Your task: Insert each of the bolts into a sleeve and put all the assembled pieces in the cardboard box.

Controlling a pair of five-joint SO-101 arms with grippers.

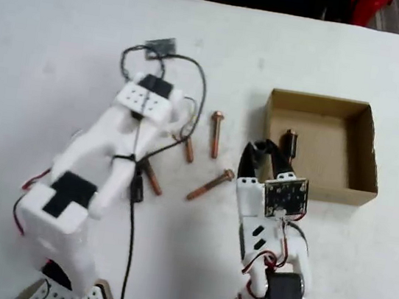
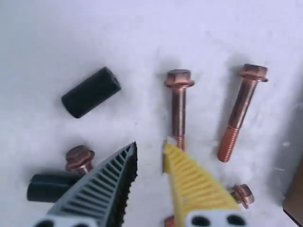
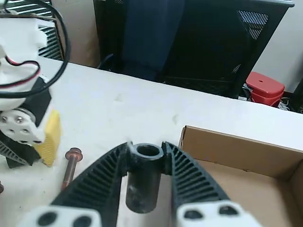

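From above, the cardboard box sits on the white table, to the right of scattered copper bolts. The right gripper hangs at the box's left wall.

From the left wrist, the left gripper is spread apart and grasps nothing. Its grey and yellow fingertips sit to the left of the threaded end of the middle bolt, which lies flat. A loose sleeve lies nearby. A second sleeve has a bolt head at its mouth.

From the right wrist, the right gripper is clamped on an upright sleeve, just beside the box wall.
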